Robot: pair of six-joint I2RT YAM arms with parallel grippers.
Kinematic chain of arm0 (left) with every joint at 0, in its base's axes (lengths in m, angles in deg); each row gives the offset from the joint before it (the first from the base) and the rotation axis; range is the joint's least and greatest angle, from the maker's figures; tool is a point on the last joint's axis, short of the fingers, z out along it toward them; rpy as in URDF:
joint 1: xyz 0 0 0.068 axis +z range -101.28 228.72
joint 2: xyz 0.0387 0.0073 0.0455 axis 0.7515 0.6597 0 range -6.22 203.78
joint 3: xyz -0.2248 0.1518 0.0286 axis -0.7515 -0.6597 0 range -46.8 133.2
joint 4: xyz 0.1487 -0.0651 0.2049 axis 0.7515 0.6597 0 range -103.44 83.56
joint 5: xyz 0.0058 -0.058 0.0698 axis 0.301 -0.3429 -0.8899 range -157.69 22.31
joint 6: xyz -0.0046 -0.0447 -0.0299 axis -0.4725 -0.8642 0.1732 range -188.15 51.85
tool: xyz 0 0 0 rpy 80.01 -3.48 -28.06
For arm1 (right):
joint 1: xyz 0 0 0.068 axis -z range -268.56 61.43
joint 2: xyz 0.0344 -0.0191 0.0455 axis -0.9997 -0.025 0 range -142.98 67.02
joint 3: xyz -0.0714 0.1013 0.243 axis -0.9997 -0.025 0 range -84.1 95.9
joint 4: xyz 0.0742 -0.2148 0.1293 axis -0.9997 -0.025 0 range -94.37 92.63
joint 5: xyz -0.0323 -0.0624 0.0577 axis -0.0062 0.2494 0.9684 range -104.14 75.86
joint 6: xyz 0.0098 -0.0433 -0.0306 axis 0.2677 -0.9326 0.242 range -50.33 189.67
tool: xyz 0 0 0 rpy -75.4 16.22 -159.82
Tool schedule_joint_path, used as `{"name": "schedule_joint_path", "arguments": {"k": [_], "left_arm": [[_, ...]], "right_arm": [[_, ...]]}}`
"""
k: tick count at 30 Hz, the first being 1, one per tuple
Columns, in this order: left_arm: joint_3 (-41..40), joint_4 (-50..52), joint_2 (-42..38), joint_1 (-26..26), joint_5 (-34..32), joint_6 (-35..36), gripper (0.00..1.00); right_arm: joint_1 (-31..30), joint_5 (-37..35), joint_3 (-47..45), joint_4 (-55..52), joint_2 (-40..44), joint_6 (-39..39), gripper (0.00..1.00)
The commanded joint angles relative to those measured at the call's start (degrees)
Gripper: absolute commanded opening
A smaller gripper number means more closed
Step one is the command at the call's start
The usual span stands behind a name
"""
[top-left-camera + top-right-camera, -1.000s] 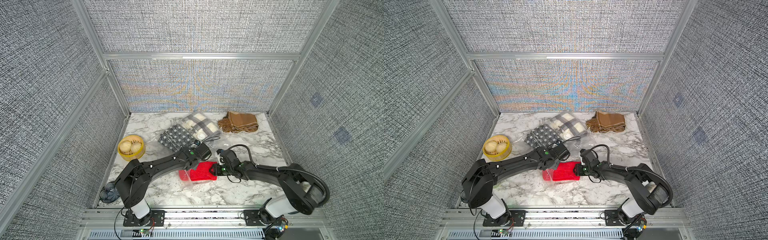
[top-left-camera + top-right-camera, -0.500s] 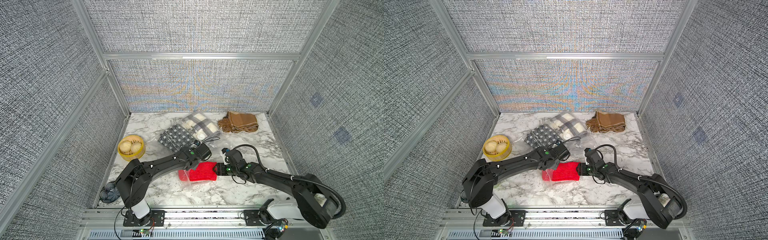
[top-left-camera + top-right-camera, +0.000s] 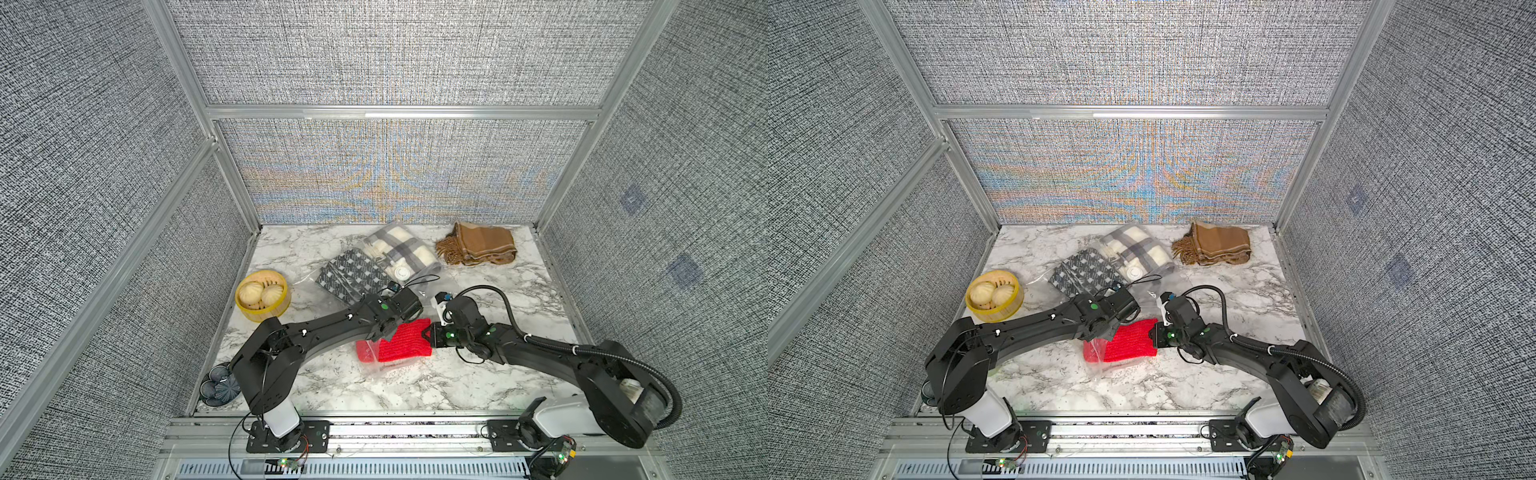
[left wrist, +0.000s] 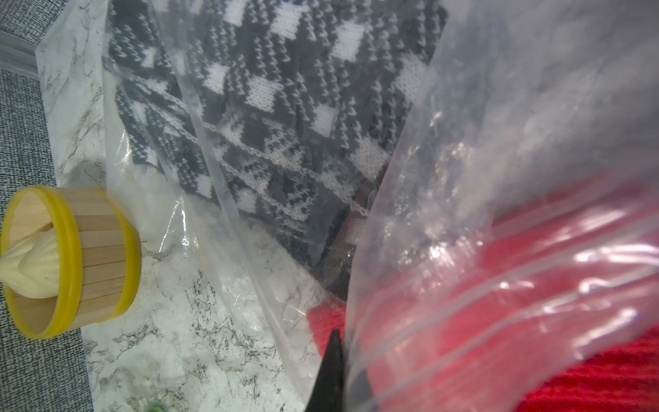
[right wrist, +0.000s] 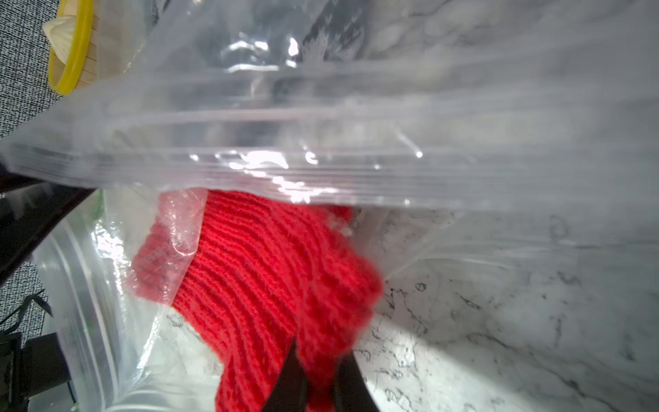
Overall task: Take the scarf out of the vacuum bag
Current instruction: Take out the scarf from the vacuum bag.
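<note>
Left pincer (image 3: 384, 331) is clamped shut on the lifted zip edge of the vacuum bag (image 5: 321, 142). Red scarf (image 3: 405, 345) lies mid-tabletop (image 3: 415, 390), left end under plastic. Right pincer (image 5: 317, 374) is nipping the scarf's right end.

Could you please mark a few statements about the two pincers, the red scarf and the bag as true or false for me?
1. The right pincer is shut on the red scarf. True.
2. The left pincer hangs open over the steamer basket. False: it is shut on the zip edge of the vacuum bag, next to the red scarf.
3. The red scarf is completely out of the vacuum bag. False: the end away from the right pincer lies under plastic.
4. The steamer basket holds buns. True.
5. The brown scarf lies at the table's front edge. False: it lies at the back, near the wall.
</note>
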Motion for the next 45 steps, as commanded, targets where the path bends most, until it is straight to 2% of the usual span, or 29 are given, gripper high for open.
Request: {"name": "schedule_joint_path", "arguments": {"k": [1,2,3,10,16,19,26,31,33,35,41,45], "left_arm": [[-0.07,0.47,-0.25,0.0,-0.01,-0.16,0.0],[-0.05,0.48,-0.08,0.0,-0.08,-0.23,0.0],[-0.07,0.52,0.03,0.02,-0.08,-0.16,0.0],[0.37,0.45,0.5,0.05,0.08,-0.13,0.0],[0.19,0.59,0.22,0.04,0.06,-0.2,0.0],[0.37,0.45,0.57,-0.02,0.18,-0.17,0.0],[0.37,0.7,1.1,0.05,0.2,-0.22,0.0],[0.37,0.4,1.31,0.05,0.55,-0.22,0.0],[0.37,0.49,1.62,0.03,0.4,-0.24,0.0],[0.21,0.6,1.76,0.02,0.1,-0.28,0.0],[-0.16,0.62,2.58,-0.01,-0.18,-0.17,0.0],[-0.33,0.42,2.25,0.05,0.51,-0.2,0.0]], "right_arm": [[-0.17,-0.85,0.98,-3.71,-0.43,-0.82,0.29],[-0.14,-1.09,1.3,-4.62,-0.57,-1.01,0.37],[-0.12,-1.17,1.58,-5.18,-0.67,-1.14,0.4],[-1.31,-0.22,0.83,-4.55,1.03,-0.31,0.42],[-3.1,-0.82,-0.22,-5.1,3.13,0.91,0.32],[-3.09,-0.98,0.23,-5.67,5.34,1.43,0.22],[-7.21,0.06,4.19,-4.06,5.75,1.93,0.19],[-8.36,0.76,4.45,-2.24,3.99,1.79,0.1],[-7.41,-1.56,4.94,-4.99,3.95,0.58,0.05],[-4.67,-1.02,4.78,-7.18,3.69,-0.31,0.0],[1.28,-0.79,1.98,-10.09,5.47,-2.79,0.0],[3.09,8.95,2.39,-2.92,-0.46,-5.35,0.06]]}}
